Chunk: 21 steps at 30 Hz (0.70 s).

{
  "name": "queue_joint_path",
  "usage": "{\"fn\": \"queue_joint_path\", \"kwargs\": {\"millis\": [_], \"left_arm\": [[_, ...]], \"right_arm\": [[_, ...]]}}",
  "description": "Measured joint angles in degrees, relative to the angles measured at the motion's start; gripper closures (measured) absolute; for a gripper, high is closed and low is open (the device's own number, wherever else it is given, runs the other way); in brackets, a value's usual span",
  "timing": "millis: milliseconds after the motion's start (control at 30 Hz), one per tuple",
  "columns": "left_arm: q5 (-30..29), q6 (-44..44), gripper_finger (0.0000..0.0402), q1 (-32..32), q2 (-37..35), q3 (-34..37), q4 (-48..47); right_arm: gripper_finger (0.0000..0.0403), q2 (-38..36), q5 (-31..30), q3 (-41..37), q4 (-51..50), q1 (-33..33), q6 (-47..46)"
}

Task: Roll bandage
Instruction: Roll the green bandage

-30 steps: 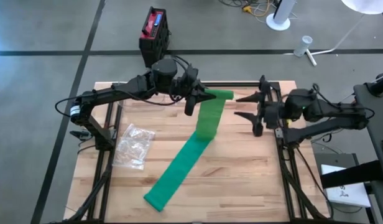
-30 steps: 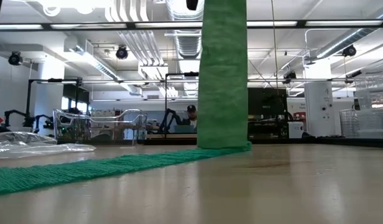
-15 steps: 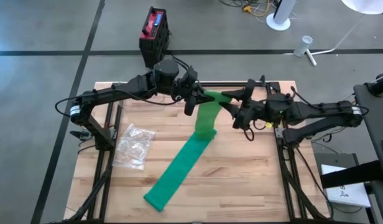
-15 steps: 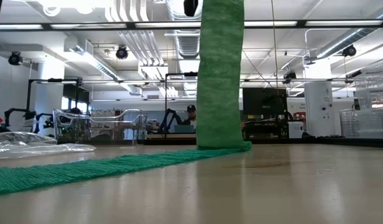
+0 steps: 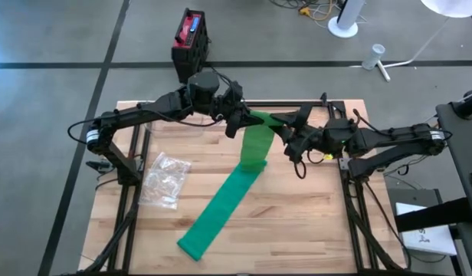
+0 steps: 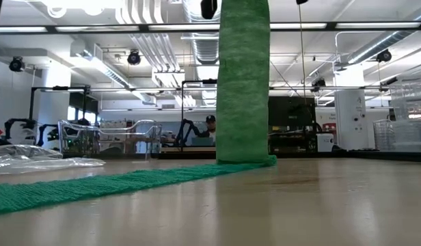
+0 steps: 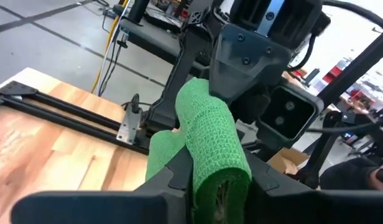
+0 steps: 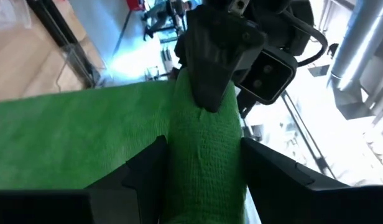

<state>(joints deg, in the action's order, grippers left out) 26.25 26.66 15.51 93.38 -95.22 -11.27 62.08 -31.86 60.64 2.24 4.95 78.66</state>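
A green bandage (image 5: pixel 221 207) is spread over the wooden table (image 5: pixel 297 222); its free end is seen at the table's near edge, and from there the strip runs flat toward the far side. Just left of that flat stretch, a crumpled clear plastic wrapper (image 5: pixel 165 180) lies on the table. Farther along, the strip is lifted off the table and hangs upright, as the low view shows (image 6: pixel 242 82). Above the table's far part, the rolled end (image 7: pixel 213 149) is pinched endwise by the left gripper (image 5: pixel 237 116), whose fingers are nearly closed on it. From the other side, the right gripper (image 5: pixel 286 132) is set about the same roll, its fingers (image 8: pixel 275 171) standing on either side of it; whether they press on it cannot be told. Beyond the table's far edge, a red and black case (image 5: pixel 190 34) stands on the floor.
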Motion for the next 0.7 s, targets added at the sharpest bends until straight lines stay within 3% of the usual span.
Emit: {"fn": "queue_joint_path", "kwargs": {"millis": [200, 467, 600, 700], "left_arm": [[0.9, 0.0, 0.0339, 0.0, -0.1, 0.0, 1.6], [1.3, -1.0, 0.0311, 0.0, -0.1, 0.0, 2.1], [1.4, -9.3, 0.0281, 0.0, -0.3, 0.0, 1.8], [1.0, -18.8, 0.0247, 0.0, -1.4, 0.0, 0.1]], "right_arm": [[0.0224, 1.9, -3.1, 0.0, 4.1, 0.0, 0.7], [0.0316, 2.3, -4.3, 0.1, 4.6, 0.6, 0.6], [0.0353, 1.8, -4.3, 0.1, 4.4, 1.2, -3.0], [0.036, 1.3, -4.1, 0.1, 4.3, 1.6, -7.9]]}}
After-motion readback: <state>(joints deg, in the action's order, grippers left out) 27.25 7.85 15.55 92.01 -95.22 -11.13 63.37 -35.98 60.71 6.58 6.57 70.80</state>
